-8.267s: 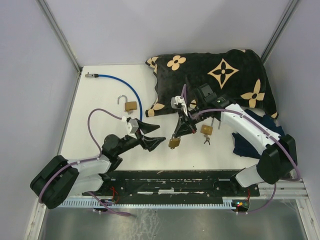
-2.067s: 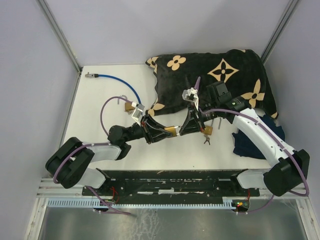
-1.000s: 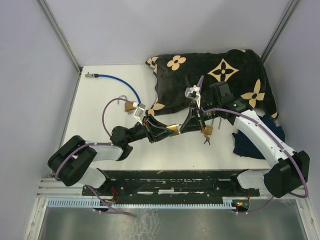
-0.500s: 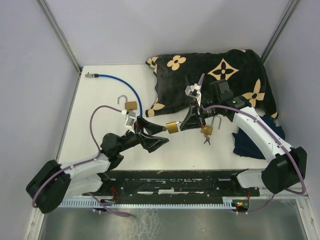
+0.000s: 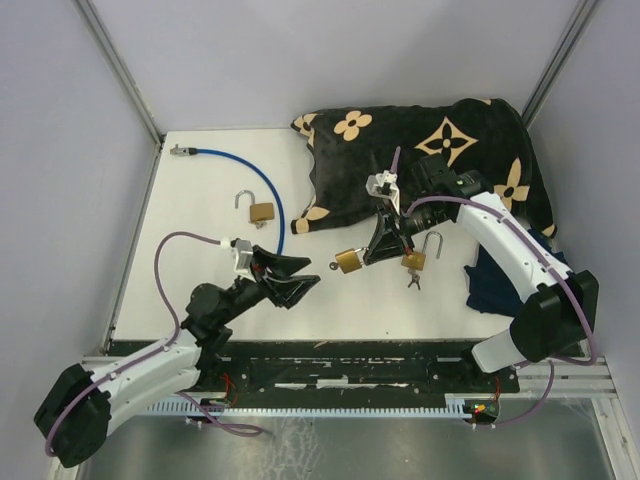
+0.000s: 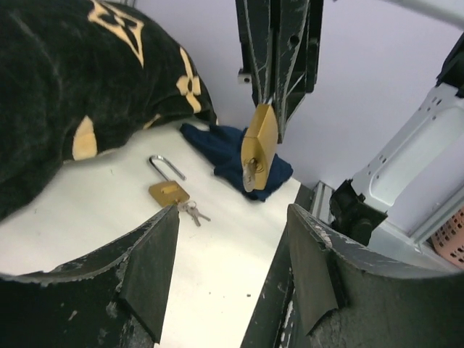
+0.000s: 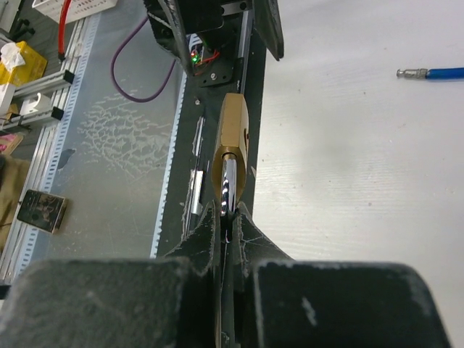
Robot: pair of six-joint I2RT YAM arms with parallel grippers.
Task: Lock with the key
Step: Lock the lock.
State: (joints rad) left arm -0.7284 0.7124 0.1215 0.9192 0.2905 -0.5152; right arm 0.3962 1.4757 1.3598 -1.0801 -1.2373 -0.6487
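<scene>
Right wrist view: right fingers (image 7: pixel 205 235) pinch the padlock (image 7: pixel 233 138) by its shackle, so the open left fingers (image 6: pixel 150 270), well clear, should square to its keyhole before closing.

Left gripper (image 6: pixel 233 217) fingers standing apart in the foreground, nothing sitting between them, right gripper (image 6: pixel 277 87) pinching a brass padlock (image 6: pixel 259 145) that is hanging above the table (image 6: pixel 101 232), second padlock (image 6: pixel 167 190) lying open-shackled beside small keys (image 6: pixel 193 212), black patterned cushion (image 6: pixel 80 80) lying left, blue cloth (image 6: pixel 225 148) lying behind
</scene>
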